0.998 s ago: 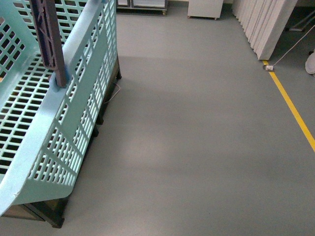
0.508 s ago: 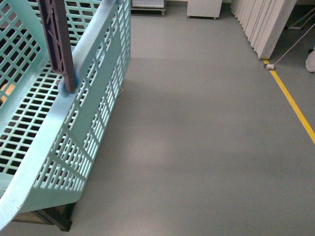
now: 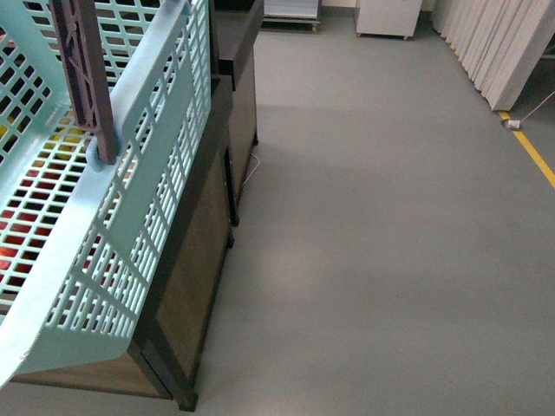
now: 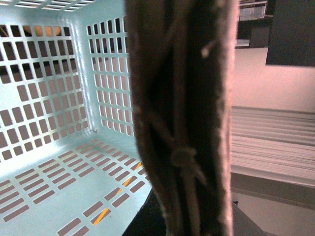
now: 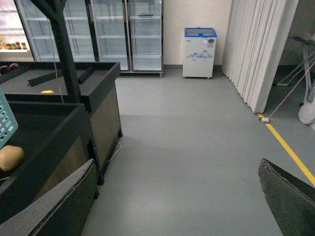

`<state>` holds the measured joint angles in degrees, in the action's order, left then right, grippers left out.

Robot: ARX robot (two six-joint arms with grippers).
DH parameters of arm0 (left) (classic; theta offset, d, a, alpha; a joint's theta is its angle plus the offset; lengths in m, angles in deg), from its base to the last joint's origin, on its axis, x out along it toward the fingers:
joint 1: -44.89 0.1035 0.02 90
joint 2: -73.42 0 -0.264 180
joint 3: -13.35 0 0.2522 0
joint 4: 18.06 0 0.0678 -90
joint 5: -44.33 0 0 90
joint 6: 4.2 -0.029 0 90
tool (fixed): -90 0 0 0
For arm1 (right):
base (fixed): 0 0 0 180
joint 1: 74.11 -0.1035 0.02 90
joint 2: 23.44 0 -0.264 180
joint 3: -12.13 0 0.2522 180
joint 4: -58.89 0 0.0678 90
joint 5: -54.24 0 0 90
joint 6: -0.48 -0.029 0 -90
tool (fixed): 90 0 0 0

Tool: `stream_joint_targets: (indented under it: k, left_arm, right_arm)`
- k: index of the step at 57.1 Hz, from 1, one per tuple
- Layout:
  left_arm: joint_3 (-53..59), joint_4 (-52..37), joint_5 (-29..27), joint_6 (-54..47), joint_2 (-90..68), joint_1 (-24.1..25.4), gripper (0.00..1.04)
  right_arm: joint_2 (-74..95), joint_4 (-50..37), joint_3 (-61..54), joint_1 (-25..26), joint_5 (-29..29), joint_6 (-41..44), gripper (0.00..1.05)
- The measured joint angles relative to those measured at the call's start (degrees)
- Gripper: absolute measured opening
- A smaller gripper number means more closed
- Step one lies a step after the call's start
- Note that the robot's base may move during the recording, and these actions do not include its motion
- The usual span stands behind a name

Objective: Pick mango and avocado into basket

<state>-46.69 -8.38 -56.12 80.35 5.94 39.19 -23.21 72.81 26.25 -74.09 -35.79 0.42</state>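
The turquoise basket (image 3: 130, 217) fills the left of the front view, held up and tilted, with one brown handle (image 3: 87, 78) rising from its rim. In the left wrist view that handle (image 4: 182, 118) fills the middle, with the basket's slotted inside (image 4: 49, 98) behind it. My left gripper is shut on the basket, its fingers hidden by the handle. My right gripper (image 5: 177, 206) is open over bare floor, nothing between its fingers. I cannot make out the mango or the avocado. Red and yellow patches (image 3: 52, 147) show through the basket's slots.
A dark wooden display stand (image 3: 208, 217) runs under and beside the basket. Its bins (image 5: 74, 113) hold a tan rounded fruit (image 5: 10, 157) and a small yellow one (image 5: 47, 91). Grey floor (image 3: 373, 243) spreads right to a yellow line (image 5: 290, 152). Glass-door fridges (image 5: 128, 29), a freezer (image 5: 199, 51) and curtains (image 5: 256, 49) stand behind.
The front view has shifted: the dark stand now shows beside and below the basket, and fruit colours appear through its slots. The basket stays held at the left.
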Motion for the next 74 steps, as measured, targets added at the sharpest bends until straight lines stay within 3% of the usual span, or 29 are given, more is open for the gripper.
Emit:
stream_joint_targets:
  k: [74]
  left_arm:
    - [0.00,-0.02,0.02,-0.07,0.13,0.00,0.06]
  right_arm:
    - [0.00,0.00,0.00,0.00,0.09,0.00,0.97]
